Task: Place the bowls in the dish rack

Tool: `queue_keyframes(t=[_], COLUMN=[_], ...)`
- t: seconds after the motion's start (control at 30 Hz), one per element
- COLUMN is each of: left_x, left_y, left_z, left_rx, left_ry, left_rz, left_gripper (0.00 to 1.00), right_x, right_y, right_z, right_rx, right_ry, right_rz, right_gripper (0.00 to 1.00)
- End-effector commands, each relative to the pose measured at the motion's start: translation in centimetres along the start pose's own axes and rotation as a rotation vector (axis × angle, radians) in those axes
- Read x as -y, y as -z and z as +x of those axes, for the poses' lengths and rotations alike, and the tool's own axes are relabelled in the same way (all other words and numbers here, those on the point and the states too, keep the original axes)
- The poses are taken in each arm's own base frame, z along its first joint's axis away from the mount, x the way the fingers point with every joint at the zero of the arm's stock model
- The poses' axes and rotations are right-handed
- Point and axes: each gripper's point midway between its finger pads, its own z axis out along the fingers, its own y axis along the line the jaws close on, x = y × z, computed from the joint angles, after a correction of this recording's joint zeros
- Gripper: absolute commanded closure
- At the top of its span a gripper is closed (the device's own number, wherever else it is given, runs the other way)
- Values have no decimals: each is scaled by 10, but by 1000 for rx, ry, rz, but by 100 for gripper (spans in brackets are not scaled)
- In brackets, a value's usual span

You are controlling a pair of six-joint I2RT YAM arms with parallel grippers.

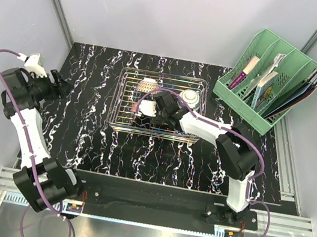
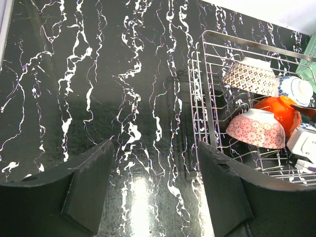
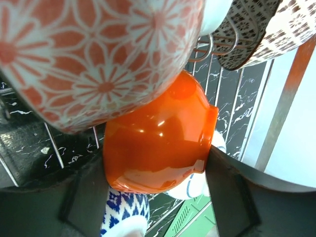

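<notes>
From above, the right end effector (image 1: 147,107) is seen inside the silver wire-grid dish rack (image 1: 122,103). Left wrist: the left end effector (image 2: 155,145) is spread, empty. Right wrist: the plain orange-red ceramic bowl (image 3: 158,133) is bracketed between wide jaws; whether it is clamped cannot be told. A straight-back withdrawal is advised, sparing the pink flowered bowl (image 3: 98,54) above.

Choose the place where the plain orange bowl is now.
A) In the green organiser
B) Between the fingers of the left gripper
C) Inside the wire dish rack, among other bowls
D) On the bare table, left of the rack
C: the left wrist view shows the orange bowl inside the dish rack, just behind the pink patterned bowl.
</notes>
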Motion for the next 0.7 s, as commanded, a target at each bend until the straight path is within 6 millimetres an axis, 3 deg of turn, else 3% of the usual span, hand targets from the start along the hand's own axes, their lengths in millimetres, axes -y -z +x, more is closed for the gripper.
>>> queue_keyframes(t=[0.0, 0.07, 0.27, 0.43, 0.67], left_x=[7, 7, 9, 8, 10], left_y=[6, 6, 8, 9, 10], left_z=[-13, -14, -15, -15, -14], left_rx=[38, 38, 44, 44, 42], left_ry=[-43, -41, -46, -45, -31], left_rz=[31, 34, 36, 34, 43], left_gripper=[28, 28, 28, 28, 28], right_x=[-9, -14, -13, -9, 9], right_y=[6, 9, 20, 42, 71], right_z=[14, 16, 10, 5, -8], right_rx=[-56, -59, -35, -19, 30], right_ry=[11, 11, -13, -30, -57], right_rz=[-51, -78, -111, -169, -195], right_gripper=[11, 0, 0, 0, 0])
